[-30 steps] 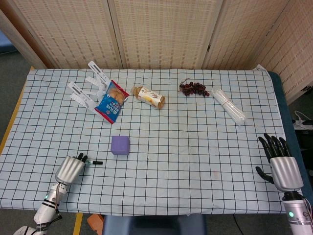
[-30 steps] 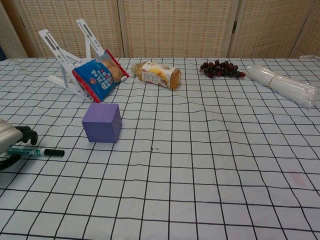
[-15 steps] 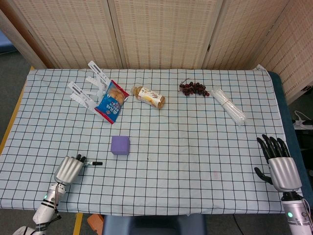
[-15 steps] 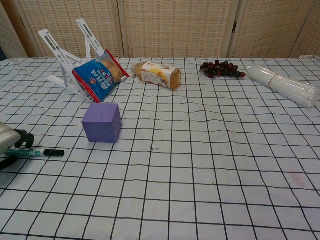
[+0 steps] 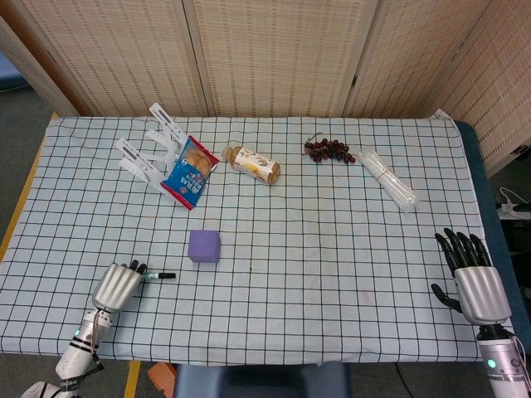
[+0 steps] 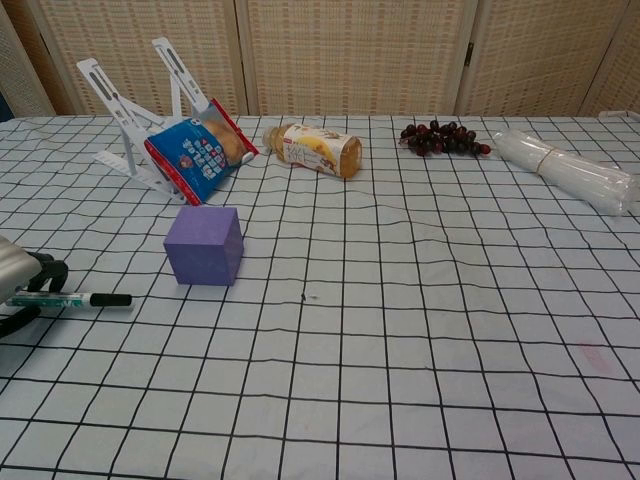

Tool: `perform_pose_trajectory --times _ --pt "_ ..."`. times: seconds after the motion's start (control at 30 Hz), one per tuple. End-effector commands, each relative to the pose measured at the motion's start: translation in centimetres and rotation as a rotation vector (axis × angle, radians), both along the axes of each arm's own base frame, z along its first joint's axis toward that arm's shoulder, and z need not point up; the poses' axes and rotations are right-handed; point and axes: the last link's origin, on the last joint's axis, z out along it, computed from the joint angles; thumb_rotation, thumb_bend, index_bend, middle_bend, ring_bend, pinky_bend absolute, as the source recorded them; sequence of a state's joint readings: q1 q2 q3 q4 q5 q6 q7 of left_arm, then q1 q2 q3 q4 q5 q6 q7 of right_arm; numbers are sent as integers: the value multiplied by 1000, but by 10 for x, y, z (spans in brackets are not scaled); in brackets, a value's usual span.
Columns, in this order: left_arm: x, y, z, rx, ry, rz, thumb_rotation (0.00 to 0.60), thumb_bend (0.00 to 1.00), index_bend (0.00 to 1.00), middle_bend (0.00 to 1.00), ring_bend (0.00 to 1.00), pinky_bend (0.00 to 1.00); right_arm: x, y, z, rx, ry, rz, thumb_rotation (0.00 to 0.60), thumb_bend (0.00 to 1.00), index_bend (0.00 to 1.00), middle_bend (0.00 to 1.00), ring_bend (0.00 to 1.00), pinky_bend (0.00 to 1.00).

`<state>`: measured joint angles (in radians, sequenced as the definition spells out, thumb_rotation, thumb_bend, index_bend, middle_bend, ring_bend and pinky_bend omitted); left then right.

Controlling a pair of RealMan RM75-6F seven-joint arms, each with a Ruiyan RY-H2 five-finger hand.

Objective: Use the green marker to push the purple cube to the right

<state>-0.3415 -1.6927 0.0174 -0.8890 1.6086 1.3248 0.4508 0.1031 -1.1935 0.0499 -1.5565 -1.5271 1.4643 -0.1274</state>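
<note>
The purple cube [image 5: 204,246] [image 6: 204,245] stands on the checked cloth, left of the middle. Down at the near left, my left hand [image 5: 119,284] [image 6: 22,283] grips the green marker [image 5: 157,275] [image 6: 72,299], fingers curled around its barrel. The marker lies nearly level, its black cap pointing right, a short gap to the left of and nearer than the cube. My right hand [image 5: 473,278] hovers at the near right edge of the table, fingers spread and holding nothing; the chest view does not show it.
A white folding stand [image 5: 152,149] with a blue snack bag [image 5: 189,171] leaning on it sits at the back left. A bottle [image 5: 255,164] lies on its side, with dark grapes [image 5: 328,150] and a clear bundle of straws [image 5: 387,180] further right.
My left hand has shifted slightly to the left, and the marker has levelled a little. The cube and my right hand have hardly moved.
</note>
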Motion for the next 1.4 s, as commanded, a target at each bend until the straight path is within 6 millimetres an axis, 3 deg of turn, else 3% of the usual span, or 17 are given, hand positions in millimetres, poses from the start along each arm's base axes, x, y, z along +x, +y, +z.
perform_pose_trajectory --times 0.03,0.2,0.57,0.73,1.4 --pt "2 2 3 13 -18 -27 600 543 720 717 806 985 0 0 0 1 1 -1 600 139 0 0 0 0" --pt "-8 26 32 70 -50 -127 600 603 787 778 832 999 0 1 1 -9 4 -6 600 139 0 0 0 0" --pt "-25 74 53 77 20 -81 600 610 792 782 832 999 2 1 4 -45 7 -8 600 139 0 0 0 0" --pt "-20 83 46 61 17 -77 600 608 792 784 832 999 -1 -1 2 -39 17 -17 600 139 0 0 0 0" --pt "34 96 0 8 -14 -187 600 604 793 789 832 999 -3 -4 9 -45 4 -24 600 139 0 0 0 0"
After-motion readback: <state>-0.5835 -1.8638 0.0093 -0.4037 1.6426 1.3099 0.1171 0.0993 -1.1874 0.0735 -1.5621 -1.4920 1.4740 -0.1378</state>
